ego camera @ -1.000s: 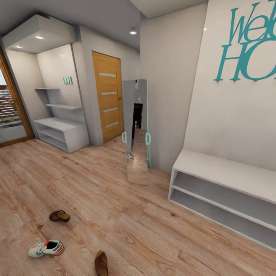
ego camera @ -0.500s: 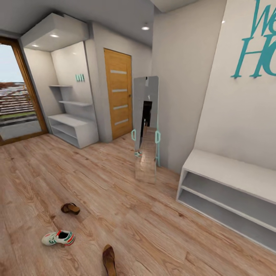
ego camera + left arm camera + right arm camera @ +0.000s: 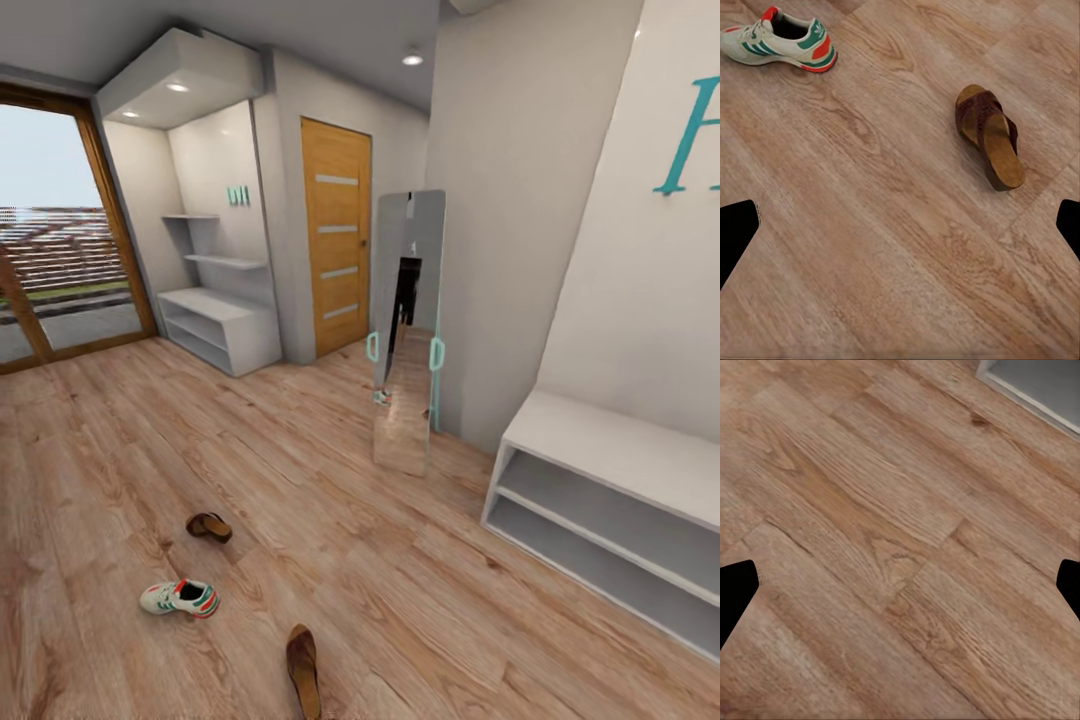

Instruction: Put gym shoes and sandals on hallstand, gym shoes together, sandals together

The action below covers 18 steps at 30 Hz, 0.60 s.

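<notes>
One gym shoe (image 3: 180,598), white with green stripes and a red heel, lies on the corridor floor (image 3: 400,600) at the lower left. One brown sandal (image 3: 209,526) lies just beyond it, and the other sandal (image 3: 303,668) is nearer, by the bottom edge. The hallstand (image 3: 222,330), white with floating shelves above it, stands in the far alcove. In the left wrist view the gym shoe (image 3: 780,41) and a sandal (image 3: 990,139) lie well ahead of my open left gripper (image 3: 900,232). My right gripper (image 3: 900,589) hangs open over bare planks.
A second low white bench (image 3: 610,440) with two open shelves stands against the right wall; its corner (image 3: 1035,382) shows in the right wrist view. A teal-handled mirror (image 3: 408,330) leans beside it. Behind are a wooden door (image 3: 336,235) and a glass door (image 3: 50,230).
The whole head view has shifted right, so the camera has turned left. More of the glass door shows now. The shoes lie where they were on the floor.
</notes>
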Tool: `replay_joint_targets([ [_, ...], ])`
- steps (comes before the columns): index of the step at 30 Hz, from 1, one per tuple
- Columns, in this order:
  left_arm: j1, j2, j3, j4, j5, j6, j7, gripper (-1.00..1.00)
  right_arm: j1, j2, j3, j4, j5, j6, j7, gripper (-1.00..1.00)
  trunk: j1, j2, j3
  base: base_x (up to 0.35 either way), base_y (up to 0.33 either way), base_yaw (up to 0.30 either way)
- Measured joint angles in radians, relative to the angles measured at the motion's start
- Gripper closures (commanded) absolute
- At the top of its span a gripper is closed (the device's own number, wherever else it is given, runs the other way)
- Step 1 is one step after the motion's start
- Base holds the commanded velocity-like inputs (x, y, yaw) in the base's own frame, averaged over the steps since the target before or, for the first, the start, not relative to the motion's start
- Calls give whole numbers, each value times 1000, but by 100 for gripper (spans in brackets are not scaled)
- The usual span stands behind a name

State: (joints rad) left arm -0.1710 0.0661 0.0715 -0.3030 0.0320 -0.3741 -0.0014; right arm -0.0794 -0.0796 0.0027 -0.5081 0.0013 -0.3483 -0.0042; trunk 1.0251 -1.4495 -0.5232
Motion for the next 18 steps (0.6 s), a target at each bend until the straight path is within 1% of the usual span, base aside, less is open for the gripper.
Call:
replay_joint_targets([
  [18, 0, 0, 0, 1, 0, 0, 0, -100, 0, 0, 0, 0, 1, 0, 0, -100, 0, 0, -23, 0, 0, 173],
])
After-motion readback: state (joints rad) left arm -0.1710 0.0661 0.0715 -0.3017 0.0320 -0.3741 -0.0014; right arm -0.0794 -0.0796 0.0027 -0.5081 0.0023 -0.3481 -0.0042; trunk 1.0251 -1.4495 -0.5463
